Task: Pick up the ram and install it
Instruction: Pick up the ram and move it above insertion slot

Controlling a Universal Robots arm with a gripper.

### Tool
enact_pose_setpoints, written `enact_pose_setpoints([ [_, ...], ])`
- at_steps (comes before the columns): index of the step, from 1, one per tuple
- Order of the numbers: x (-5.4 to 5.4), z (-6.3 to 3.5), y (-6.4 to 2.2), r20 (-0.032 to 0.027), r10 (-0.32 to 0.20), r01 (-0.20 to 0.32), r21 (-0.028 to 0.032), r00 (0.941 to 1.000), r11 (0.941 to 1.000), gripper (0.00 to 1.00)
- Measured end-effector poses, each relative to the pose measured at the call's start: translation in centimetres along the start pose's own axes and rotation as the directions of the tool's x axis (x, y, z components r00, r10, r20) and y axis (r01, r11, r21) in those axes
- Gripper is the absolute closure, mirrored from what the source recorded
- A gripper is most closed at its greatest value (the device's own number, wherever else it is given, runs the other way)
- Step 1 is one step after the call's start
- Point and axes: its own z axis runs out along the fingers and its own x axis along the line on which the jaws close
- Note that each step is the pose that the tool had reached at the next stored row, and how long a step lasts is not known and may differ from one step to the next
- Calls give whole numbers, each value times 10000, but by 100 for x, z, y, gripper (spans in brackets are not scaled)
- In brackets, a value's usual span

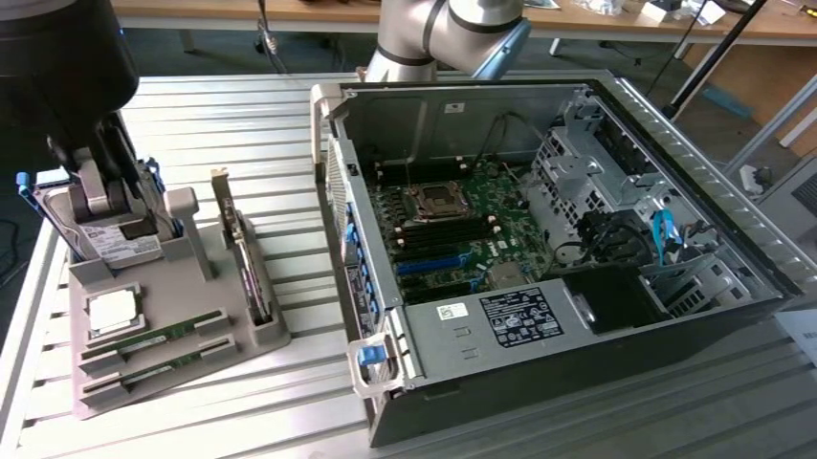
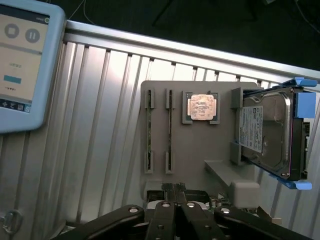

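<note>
**Q:** Any text you can read from where you are?
**Me:** No words. On the touchscreen (image 2: 20, 60) I see a pause sign (image 2: 32, 35) and a square stop sign (image 2: 11, 31); the lines below are too small. Hard drive label (image 2: 251, 131) — print too fine.
**Q:** And the case?
**Me:** Black-and-white label (image 1: 521, 316) on the power supply (image 1: 441, 349), white sticker (image 1: 452, 313) beside it — both illegible to me.

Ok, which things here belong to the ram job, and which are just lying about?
Job:
- ram stick
- second ram stick
- holder that both sit in
- motherboard
- gripper, shut, above the holder

Lying about:
- processor
- hard drive
- card
- tablet
</note>
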Motion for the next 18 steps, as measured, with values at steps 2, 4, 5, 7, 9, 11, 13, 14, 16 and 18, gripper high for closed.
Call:
enact_pose_setpoints([
  [2,0,30,1,0,0,0,-2,10000,10000,89],
  [4,0,70,2,2,0,0,-6,10000,10000,89],
  [5,-1,100,2,2,1,-1,-9,10000,10000,89],
  [7,-1,156,4,3,0,0,-16,10000,10000,89],
  [9,-1,195,5,4,0,0,-19,10000,10000,89],
  [11,-1,230,5,5,-1,1,-22,10000,10000,89],
  [13,-1,267,6,5,-1,1,-26,10000,10000,89],
  [14,-2,284,7,5,-1,1,-27,10000,10000,89],
  [16,-2,335,8,6,-1,1,-31,10000,10000,89],
  [18,-2,371,9,7,-3,3,-34,10000,10000,89],
])
